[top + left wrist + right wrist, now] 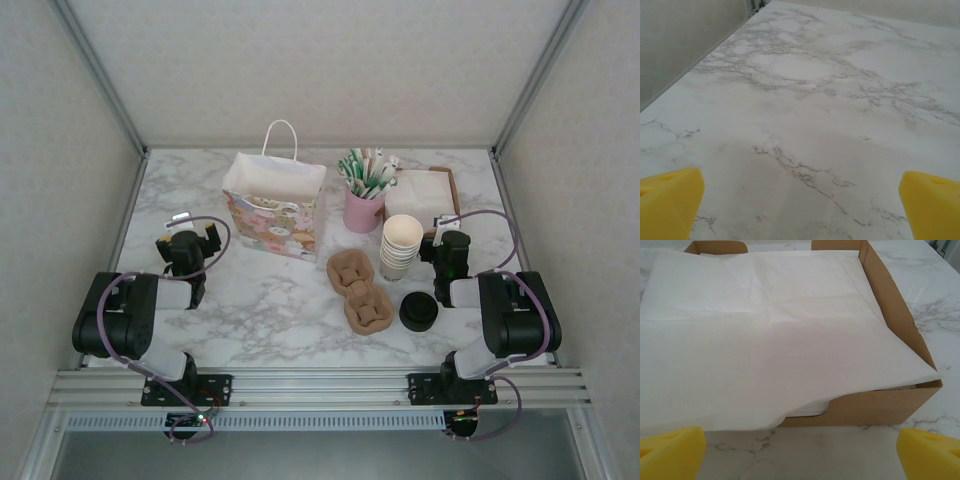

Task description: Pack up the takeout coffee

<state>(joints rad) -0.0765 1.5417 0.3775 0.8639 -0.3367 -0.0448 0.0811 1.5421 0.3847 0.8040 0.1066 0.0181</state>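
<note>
While both stand wide open & empty, left claw [800, 205] over bare marble surface [805, 100] and right claw [800, 450] facing the napkin box [890, 405], a stack of black lids sits just beside the cup carrier [360, 290], btwn it & the right arm.

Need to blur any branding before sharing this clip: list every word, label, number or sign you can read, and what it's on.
None can be read. The gift bag carries a floral print with no lettering I can make out; the stacked cups have some print near the base, too small to read; the black lids and napkin box look blank.
</note>
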